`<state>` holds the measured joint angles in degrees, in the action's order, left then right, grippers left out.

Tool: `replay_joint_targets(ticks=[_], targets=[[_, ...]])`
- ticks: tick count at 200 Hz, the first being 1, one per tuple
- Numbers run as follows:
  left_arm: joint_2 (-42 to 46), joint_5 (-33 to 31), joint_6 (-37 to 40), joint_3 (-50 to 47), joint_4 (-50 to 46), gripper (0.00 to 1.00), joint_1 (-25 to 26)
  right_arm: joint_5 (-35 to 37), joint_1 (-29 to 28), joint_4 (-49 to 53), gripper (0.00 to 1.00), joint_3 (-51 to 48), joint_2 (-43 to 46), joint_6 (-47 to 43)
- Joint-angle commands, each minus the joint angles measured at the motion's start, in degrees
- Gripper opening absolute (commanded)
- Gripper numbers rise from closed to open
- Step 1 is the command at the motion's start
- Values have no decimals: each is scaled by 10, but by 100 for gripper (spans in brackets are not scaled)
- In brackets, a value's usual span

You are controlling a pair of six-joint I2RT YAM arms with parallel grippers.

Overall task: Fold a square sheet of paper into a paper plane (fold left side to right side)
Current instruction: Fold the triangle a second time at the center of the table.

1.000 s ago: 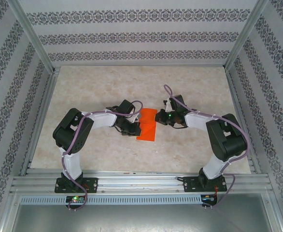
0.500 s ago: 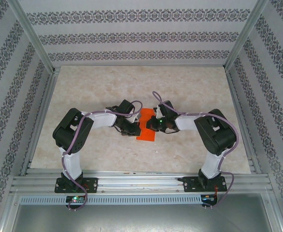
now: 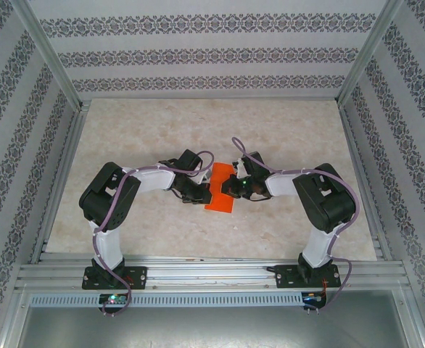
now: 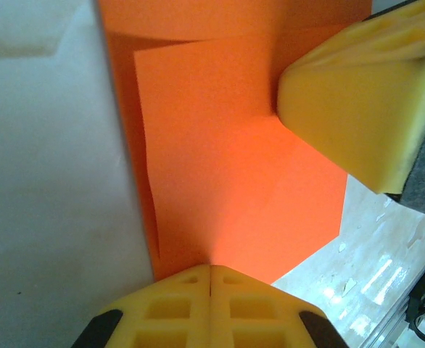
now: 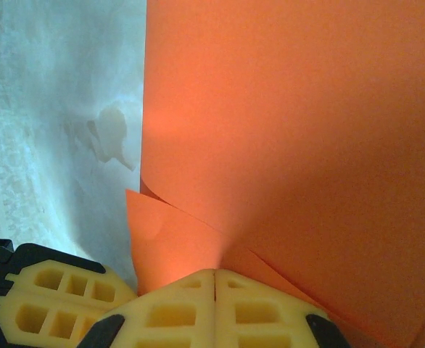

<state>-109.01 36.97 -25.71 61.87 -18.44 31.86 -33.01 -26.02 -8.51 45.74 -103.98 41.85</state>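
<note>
1. Orange, creased, one layer lapped over another: square sheet of paper (image 3: 220, 199) mid-bench, between left arm (image 3: 114, 196) and right arm (image 3: 321, 199).
2. Gripped at its left edge by the left fingers (image 4: 169, 304), pressed flat together on the paper; no shift there over the last second.
3. Gripped at its right edge by the right fingers (image 5: 169, 312), likewise closed tight, two layers running in under the tips.
4. Swung in from the right within that second; now over the sheet's right edge, no longer just beside it.
5. Meaning, probably: both edges secured, ready to carry left side over to right; no dart shape yet.
6. Underneath, pale marbled bench (image 3: 147, 130).
</note>
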Motion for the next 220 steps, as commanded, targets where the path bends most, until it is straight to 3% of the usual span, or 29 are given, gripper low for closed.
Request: replay_joint_targets(ticks=[1, 59, 220], targets=[[15, 8, -10, -11, -26, 0, -6, 33, 12, 45, 0, -19, -21, -10], [29, 84, -20, 0, 21, 0, 0, 0, 13, 32, 0, -17, -31, 21], [-45, 44, 36, 66, -15, 0, 12, 9, 13, 49, 0, -15, -35, 15]])
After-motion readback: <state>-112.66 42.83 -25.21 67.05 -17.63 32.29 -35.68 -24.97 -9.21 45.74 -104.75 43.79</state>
